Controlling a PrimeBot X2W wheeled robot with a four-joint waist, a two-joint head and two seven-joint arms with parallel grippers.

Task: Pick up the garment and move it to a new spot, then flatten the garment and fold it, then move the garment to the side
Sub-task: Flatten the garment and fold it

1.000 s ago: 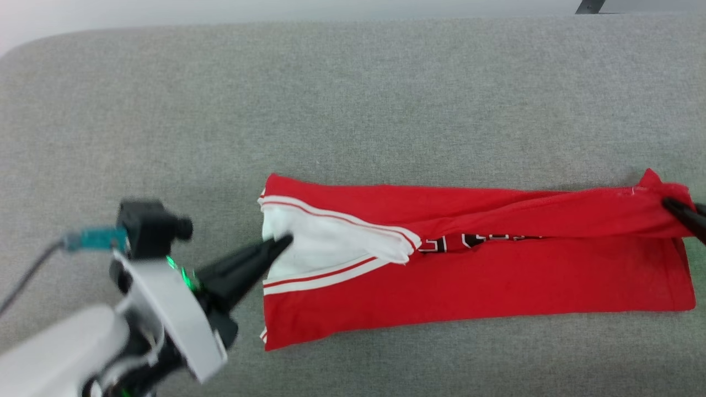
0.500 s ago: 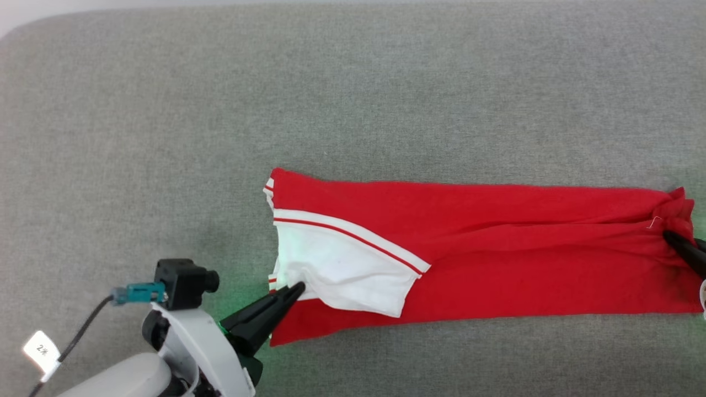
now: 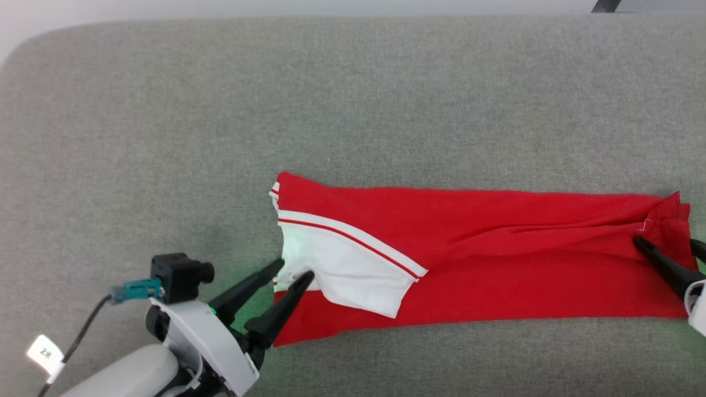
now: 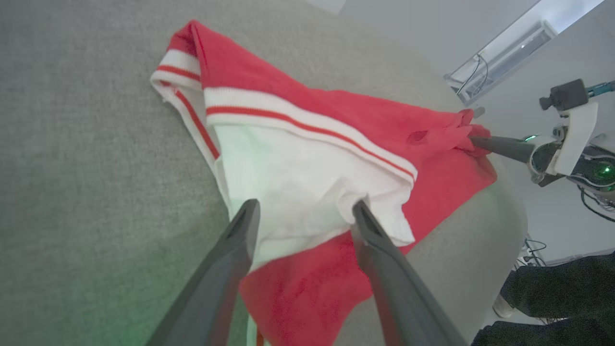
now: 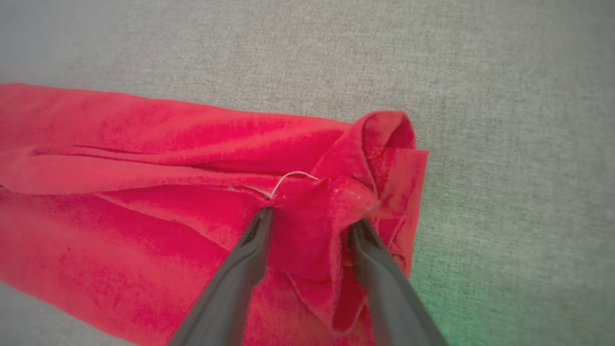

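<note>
Grey fabric surface [image 3: 386, 99] carries the red jersey [image 3: 496, 253], folded lengthwise, white lining [image 3: 342, 270] and striped trim [image 3: 353, 234] exposed. Cable tag [image 3: 45, 353] reads roughly "2#". Left gripper [image 3: 293, 270], right gripper [image 3: 664, 242]: fingers spread.

The garment [image 3: 496, 259] is matt red cloth — ribbed at the trim [image 3: 353, 238] — on coarse grey woven upholstery [image 3: 353, 99].

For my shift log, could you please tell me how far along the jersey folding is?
Done: the garment lies in a long folded strip. In hand: left pincer and right pincer stand open at its ends. Left: probably a shorter fold, then moving it aside.
</note>
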